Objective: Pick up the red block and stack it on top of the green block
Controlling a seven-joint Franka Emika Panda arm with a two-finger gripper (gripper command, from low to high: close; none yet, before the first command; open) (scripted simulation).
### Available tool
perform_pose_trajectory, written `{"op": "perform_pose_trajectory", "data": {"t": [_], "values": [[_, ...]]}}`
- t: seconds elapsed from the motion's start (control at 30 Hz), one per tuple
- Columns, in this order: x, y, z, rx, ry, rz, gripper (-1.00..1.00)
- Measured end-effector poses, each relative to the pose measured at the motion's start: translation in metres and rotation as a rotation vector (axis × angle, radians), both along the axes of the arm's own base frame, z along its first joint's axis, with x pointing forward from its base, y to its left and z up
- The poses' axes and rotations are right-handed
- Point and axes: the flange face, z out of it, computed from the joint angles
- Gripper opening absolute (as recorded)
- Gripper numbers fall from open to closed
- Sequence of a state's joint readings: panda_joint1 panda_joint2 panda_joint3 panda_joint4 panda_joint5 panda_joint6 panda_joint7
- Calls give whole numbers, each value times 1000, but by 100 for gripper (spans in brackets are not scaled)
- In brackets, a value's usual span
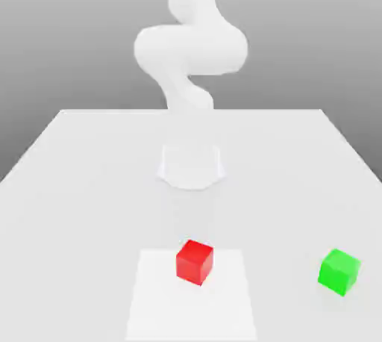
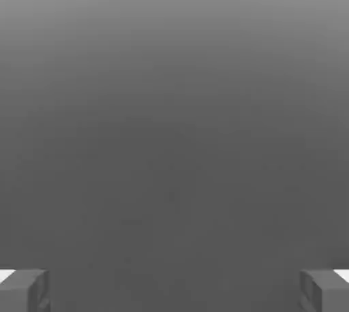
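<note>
Grey shading, lighter toward the top, forms the backdrop in the exterior view, behind a broad, pale table (image 1: pixel 89 206) with a straight far edge. Lying toward the near side of that surface, around the middle of the view, is a whiter, flat four-sided patch (image 1: pixel 190 318). On this patch sits the red block (image 1: pixel 195 263), close to the patch's far edge and a little nearer its right side than its left, as the exterior view shows it. Its faces are smooth and plain, and it is turned so that its edges run at an angle to those of the patch.

The green block (image 1: pixel 339 272) rests directly on the table toward the exterior view's right, outside the white patch and well apart from the red block. It too is turned at an angle, and looks about the same size.

Farther back stands the white arm (image 1: pixel 191 49), rising from its rounded base (image 1: pixel 191 167) and bending on its way up past the top of the exterior view. In the hand view, the claw (image 2: pixel 174 291) is open, its two dark fingers spread wide apart, with nothing held between them.
</note>
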State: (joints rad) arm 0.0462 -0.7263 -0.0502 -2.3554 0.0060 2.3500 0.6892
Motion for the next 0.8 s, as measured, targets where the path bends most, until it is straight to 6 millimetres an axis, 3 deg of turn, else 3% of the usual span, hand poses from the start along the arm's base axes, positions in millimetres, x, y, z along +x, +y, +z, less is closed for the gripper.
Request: {"op": "perform_pose_trajectory", "data": {"t": [0.13,0.3,0.47,0.63,0.7,0.8], "values": [[42,-3,-99,-74,141,177,0],[60,5,-222,-169,304,404,0],[43,15,-334,-266,455,637,0],[1,16,-428,-364,599,874,0],[-10,15,-449,-387,628,929,0],[-11,15,-467,-395,633,946,0]]}}
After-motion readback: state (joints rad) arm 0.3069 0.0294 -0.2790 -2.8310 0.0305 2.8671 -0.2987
